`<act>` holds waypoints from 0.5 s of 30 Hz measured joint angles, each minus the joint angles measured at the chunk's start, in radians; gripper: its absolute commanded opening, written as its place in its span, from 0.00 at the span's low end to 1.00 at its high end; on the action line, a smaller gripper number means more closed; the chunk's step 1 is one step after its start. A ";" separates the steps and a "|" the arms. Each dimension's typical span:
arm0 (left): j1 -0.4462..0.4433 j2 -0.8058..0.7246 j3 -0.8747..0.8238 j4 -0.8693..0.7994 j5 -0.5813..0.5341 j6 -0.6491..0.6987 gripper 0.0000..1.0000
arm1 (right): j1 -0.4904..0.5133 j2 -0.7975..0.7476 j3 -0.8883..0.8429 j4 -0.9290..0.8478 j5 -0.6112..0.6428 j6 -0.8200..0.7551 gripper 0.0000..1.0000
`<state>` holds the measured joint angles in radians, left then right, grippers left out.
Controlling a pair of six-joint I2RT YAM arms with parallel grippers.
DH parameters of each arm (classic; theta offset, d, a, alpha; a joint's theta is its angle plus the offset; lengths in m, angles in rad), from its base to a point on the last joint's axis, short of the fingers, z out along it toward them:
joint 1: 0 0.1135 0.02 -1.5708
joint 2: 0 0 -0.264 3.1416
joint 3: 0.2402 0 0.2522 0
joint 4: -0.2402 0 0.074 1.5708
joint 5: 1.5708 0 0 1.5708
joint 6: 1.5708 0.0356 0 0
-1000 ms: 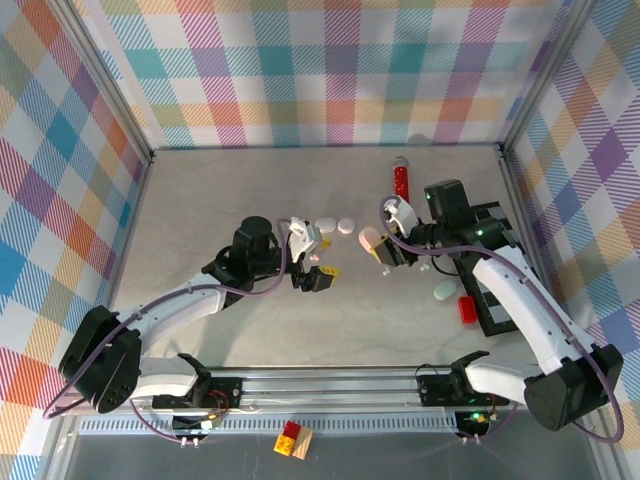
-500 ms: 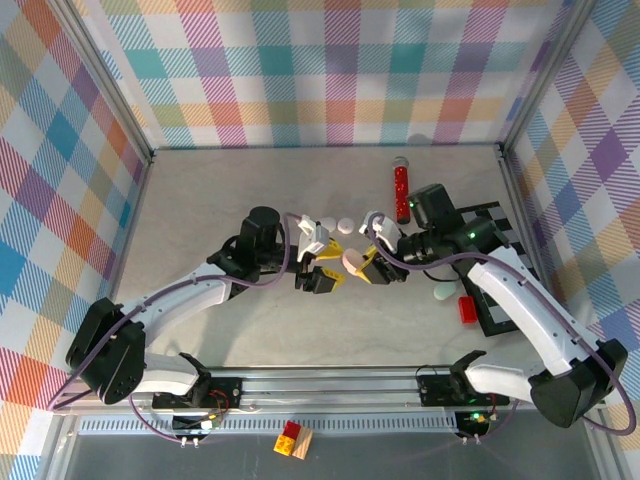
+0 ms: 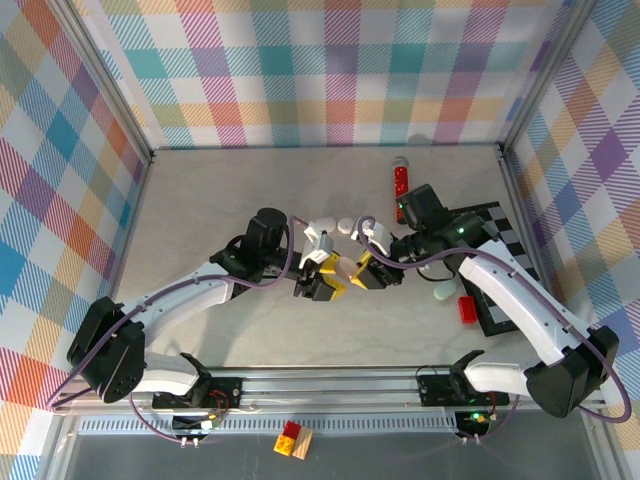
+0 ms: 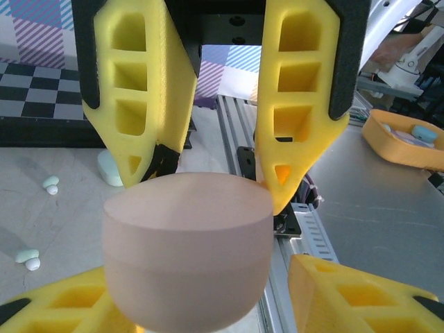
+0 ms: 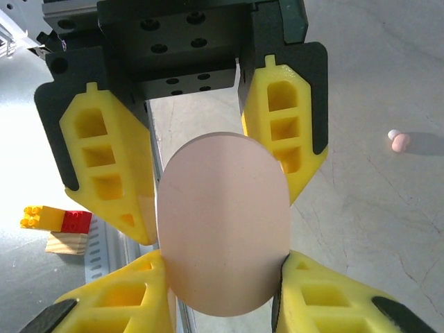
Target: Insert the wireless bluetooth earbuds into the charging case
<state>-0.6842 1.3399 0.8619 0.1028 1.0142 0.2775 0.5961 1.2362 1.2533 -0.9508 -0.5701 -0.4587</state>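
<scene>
We see the right gripper (image 3: 366, 272) clamped on the pink case (image 5: 222, 222) at frame centre. The left gripper (image 3: 322, 280) straddles its other end; whether it presses, we cannot tell. The earbuds (image 4: 28, 257) lie on the table (image 4: 76, 222). We judge them light, hard and slippery: pinch across the stem.

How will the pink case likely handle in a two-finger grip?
The pink case looks smooth and rounded, so it may slip or twist in the right gripper. No denting shows where it is clamped, so it is probably rigid. Set down, its pebble shape could rock.
</scene>
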 measured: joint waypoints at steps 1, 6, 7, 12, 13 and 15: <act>0.000 0.000 0.000 0.000 0.000 0.000 0.52 | 0.001 0.000 0.000 -0.002 0.000 -0.002 0.31; -0.001 0.000 0.001 0.001 0.005 -0.008 0.52 | 0.009 0.000 0.005 -0.008 0.000 -0.003 0.31; -0.001 0.000 0.001 0.002 0.006 -0.013 0.52 | 0.011 0.000 0.005 -0.010 0.000 -0.003 0.31; -0.002 0.002 0.008 0.005 0.006 -0.031 0.51 | 0.014 0.000 0.005 -0.010 0.000 -0.003 0.31; -0.002 0.002 0.008 0.004 0.007 -0.035 0.50 | 0.014 0.000 0.005 -0.010 0.000 -0.003 0.31; -0.002 0.003 0.011 0.005 0.006 -0.045 0.48 | 0.014 0.000 0.005 -0.011 0.000 -0.003 0.31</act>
<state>-0.6861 1.3430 0.8730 0.1074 1.0206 0.2325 0.6102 1.2362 1.2587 -0.9615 -0.5697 -0.4622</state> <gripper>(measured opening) 0.491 0.310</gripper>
